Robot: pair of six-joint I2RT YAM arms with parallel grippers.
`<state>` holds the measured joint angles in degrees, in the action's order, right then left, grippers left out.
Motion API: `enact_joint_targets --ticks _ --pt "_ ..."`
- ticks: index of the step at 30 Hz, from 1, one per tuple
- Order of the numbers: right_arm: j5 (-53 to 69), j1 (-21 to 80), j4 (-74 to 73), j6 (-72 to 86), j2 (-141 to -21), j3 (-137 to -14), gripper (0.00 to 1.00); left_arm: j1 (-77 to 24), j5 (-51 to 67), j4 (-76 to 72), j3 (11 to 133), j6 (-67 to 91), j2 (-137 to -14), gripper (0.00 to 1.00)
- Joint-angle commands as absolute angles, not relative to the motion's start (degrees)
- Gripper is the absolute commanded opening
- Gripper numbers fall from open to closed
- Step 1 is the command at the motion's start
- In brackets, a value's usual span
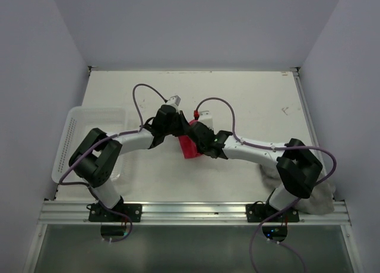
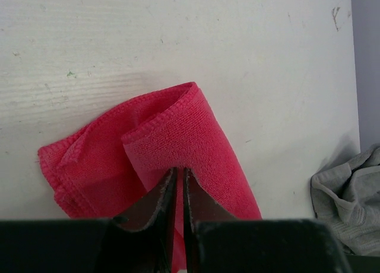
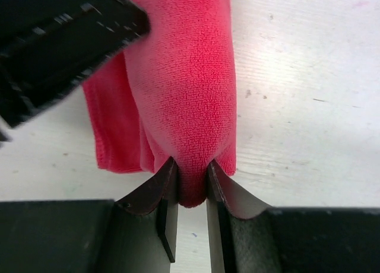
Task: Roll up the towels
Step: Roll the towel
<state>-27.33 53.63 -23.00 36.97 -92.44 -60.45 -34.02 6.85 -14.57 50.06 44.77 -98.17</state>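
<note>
The pink-red towel (image 1: 190,146) lies partly folded at the middle of the table, between my two grippers. My left gripper (image 2: 179,173) is shut and empty over the pink-red towel (image 2: 178,136). My right gripper (image 3: 192,169) is shut on a thick rolled end of the pink-red towel (image 3: 184,77). In the top view the left gripper (image 1: 178,128) and the right gripper (image 1: 199,137) meet over it. The grey-taupe towel (image 1: 317,196) lies crumpled at the near right edge, partly behind the right arm; it also shows in the left wrist view (image 2: 350,196).
A white perforated plastic basket (image 1: 74,130) sits at the left edge of the table, partly under the left arm. The left gripper's black body (image 3: 53,47) fills the upper left of the right wrist view. Walls close the table on three sides.
</note>
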Motion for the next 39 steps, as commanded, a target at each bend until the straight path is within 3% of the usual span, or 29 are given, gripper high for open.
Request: enact_joint_targets --ticks 1,11,29,34,39 --pt "-39.8 56.1 -28.6 34.3 -93.8 -62.8 0.00 -33.4 4.8 -13.0 51.9 43.0 -93.0 0.12" --pt "-49.0 62.3 -31.5 31.6 -100.4 -67.2 0.00 -33.5 9.7 -18.0 49.4 47.1 -93.0 0.12" --pt "-44.8 63.9 -27.2 33.3 -101.3 -65.5 0.00 -34.5 10.6 -26.0 42.8 52.0 -97.7 0.10" --pt "-43.3 63.9 -27.2 33.2 -99.0 -65.7 0.11 -34.4 6.6 -21.4 43.1 48.3 -98.0 0.10" --pt "-42.0 63.5 -28.8 32.6 -96.2 -66.1 0.41 -34.4 4.7 -19.1 42.7 46.7 -97.8 0.10"
